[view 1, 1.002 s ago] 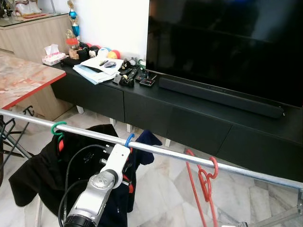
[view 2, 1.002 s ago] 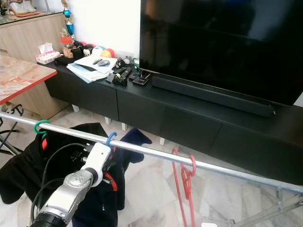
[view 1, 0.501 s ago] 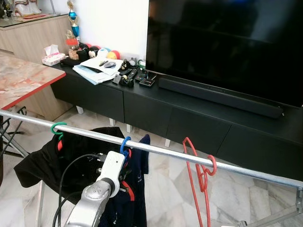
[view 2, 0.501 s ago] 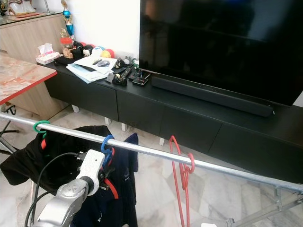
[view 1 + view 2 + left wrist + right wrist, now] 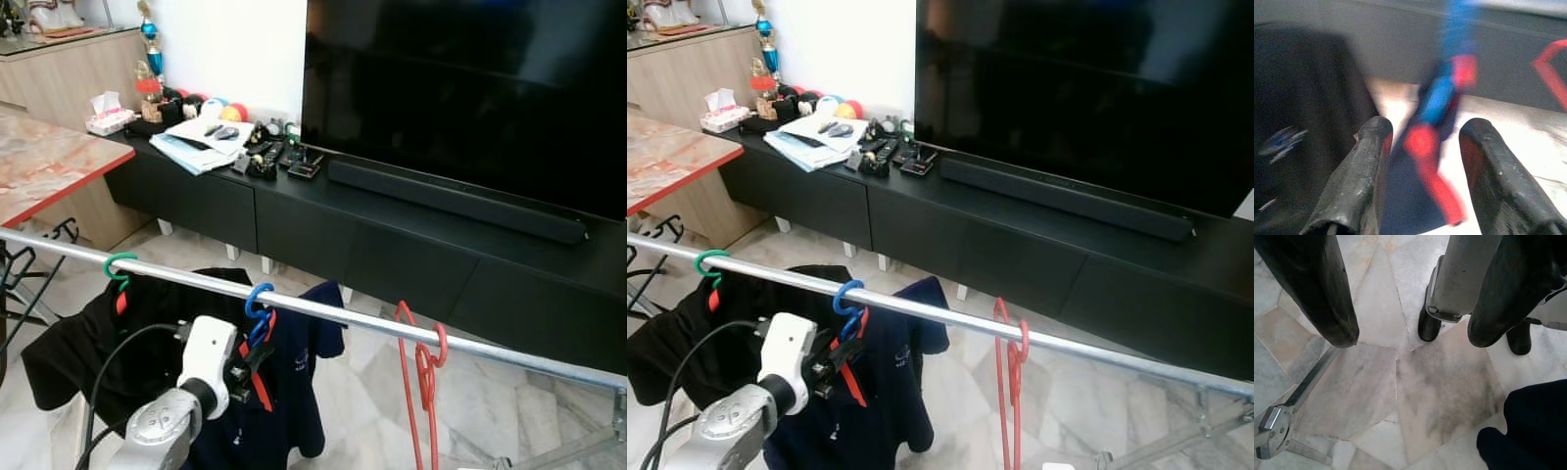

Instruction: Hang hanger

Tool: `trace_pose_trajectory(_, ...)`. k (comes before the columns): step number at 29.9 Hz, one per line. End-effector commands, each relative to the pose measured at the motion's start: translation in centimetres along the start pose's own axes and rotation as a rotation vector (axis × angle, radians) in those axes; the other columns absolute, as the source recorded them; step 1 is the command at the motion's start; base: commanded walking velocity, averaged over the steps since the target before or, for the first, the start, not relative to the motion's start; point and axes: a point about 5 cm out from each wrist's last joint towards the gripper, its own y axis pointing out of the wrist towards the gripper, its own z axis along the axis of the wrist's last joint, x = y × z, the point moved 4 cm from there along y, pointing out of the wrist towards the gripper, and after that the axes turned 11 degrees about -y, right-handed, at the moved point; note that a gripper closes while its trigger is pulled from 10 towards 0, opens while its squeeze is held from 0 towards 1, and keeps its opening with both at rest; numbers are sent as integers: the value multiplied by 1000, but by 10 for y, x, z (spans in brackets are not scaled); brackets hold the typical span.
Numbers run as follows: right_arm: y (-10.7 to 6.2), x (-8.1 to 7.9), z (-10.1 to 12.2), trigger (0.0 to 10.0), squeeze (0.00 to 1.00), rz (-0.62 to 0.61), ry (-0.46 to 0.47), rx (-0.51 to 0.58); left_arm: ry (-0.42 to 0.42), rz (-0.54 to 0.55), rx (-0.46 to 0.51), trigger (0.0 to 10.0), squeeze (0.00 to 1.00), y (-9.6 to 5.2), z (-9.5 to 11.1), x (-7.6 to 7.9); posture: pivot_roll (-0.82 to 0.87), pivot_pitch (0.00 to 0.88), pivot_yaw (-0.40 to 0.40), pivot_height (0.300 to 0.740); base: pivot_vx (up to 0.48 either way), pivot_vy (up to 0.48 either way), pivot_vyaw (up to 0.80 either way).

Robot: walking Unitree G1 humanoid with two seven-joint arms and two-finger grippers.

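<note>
Big black TV (image 5: 470,98) on a long low black TV cabinet (image 5: 411,245), soundbar (image 5: 456,201) just in front of the TV. Left of the TV on the cabinet: stack of papers (image 5: 201,145), remotes (image 5: 269,154), coloured balls (image 5: 220,108) by the wall, tissue box (image 5: 110,116) at the far left end, trophy (image 5: 152,49) behind it. Left of the cabinet, a marble-top surface w/ red edge (image 5: 49,166). Pale marble tile floor (image 5: 1415,387) below.
</note>
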Motion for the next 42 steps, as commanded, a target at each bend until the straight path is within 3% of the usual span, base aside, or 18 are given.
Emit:
trace_pose_trajectory(1, 0, 2, -3, 10000, 0, -6, 1, -9, 5, 199, 13, 10000, 1000, -12, -5, -44, 143, 0, -34, 740, 0, 0, 0)
trace_pose_trajectory(3, 0, 2, -3, 10000, 0, -5, 1, -9, 15, 241, 9, 10000, 1000, -14, -8, -52, 143, 0, -34, 740, 0, 0, 0)
trace_pose_trajectory(4, 0, 1, -3, 10000, 0, -5, 0, -9, 28, 350, -50, 10000, 20, -23, -24, -77, 143, 0, -34, 740, 0, 0, 0)
trace_pose_trajectory(5, 0, 1, -3, 10000, 0, -4, -1, -10, 84, 427, -121, 10000, 0, -32, -43, -97, 145, 0, -31, 740, 0, 0, 0)
trace_pose_trajectory(6, 0, 1, -3, 10000, 0, -3, -1, -10, 91, 444, -163, 10000, 0, -36, -55, -104, 144, 0, -30, 740, 0, 0, 0)
trace_pose_trajectory(8, 0, 0, -3, 10000, 0, -3, 1, -10, 85, 483, -253, 10000, 0, -44, -80, -116, 134, 0, -23, 740, 0, 0, 0)
trace_pose_trajectory(9, 0, 0, -3, 10000, 0, -3, 1, -10, 85, 483, -253, 10000, 0, -44, -80, -116, 134, 0, -23, 740, 0, 0, 0)
trace_pose_trajectory(11, 0, -1, -4, 10000, 0, -3, 6, -11, 60, 527, -358, 10000, 0, -56, -111, -124, 126, 0, -17, 740, 0, 0, 0)
trace_pose_trajectory(12, 0, -1, -4, 10000, 0, -3, 6, -11, 60, 527, -358, 10000, 0, -56, -111, -124, 126, 0, -17, 740, 0, 0, 0)
trace_pose_trajectory(13, 0, -2, -4, 10000, 0, -5, 13, -11, 21, 538, -461, 10000, 0, -66, -144, -123, 121, 0, -13, 740, 0, 0, 0)
trace_pose_trajectory(17, 0, -3, -5, 10000, 0, -5, 19, -13, -20, 537, -579, 10000, 0, -79, -182, -114, 115, 0, -10, 740, 0, 0, 0)
trace_pose_trajectory(18, 0, -3, -5, 10000, 0, -5, 19, -13, -20, 537, -579, 10000, 0, -79, -182, -114, 115, 0, -10, 740, 0, 0, 0)
trace_pose_trajectory(19, 0, -4, -5, 10000, 0, -6, 24, -17, -49, 533, -665, 10000, 0, -89, -206, -105, 114, 0, -12, 740, 0, 0, 0)
trace_pose_trajectory(21, 0, -4, -7, 10000, 0, -13, 42, -21, -49, 519, -732, 10000, 0, -97, -221, -99, 105, 0, -10, 740, 0, 0, 0)
trace_pose_trajectory(23, 0, -4, -9, 10000, 0, -33, 91, -28, -13, 491, -799, 10000, 0, -104, -231, -93, 86, 0, 0, 740, 0, 0, 0)
trace_pose_trajectory(26, 0, -5, -12, 10000, 0, -50, 143, -34, -21, 487, -808, 10000, 0, -103, -235, -90, 73, 0, 10, 740, 0, 0, 0)
trace_pose_trajectory(36, 0, -6, -12, 10000, 0, -48, 140, -39, 24, 444, -749, 10000, 0, -80, -221, -90, 82, 0, 14, 740, 0, 0, 0)
trace_pose_trajectory(42, 0, -7, -10, 10000, 0, -45, 147, -35, 29, 453, -782, 10000, 0, -94, -226, -98, 85, 0, 11, 740, 0, 0, 0)
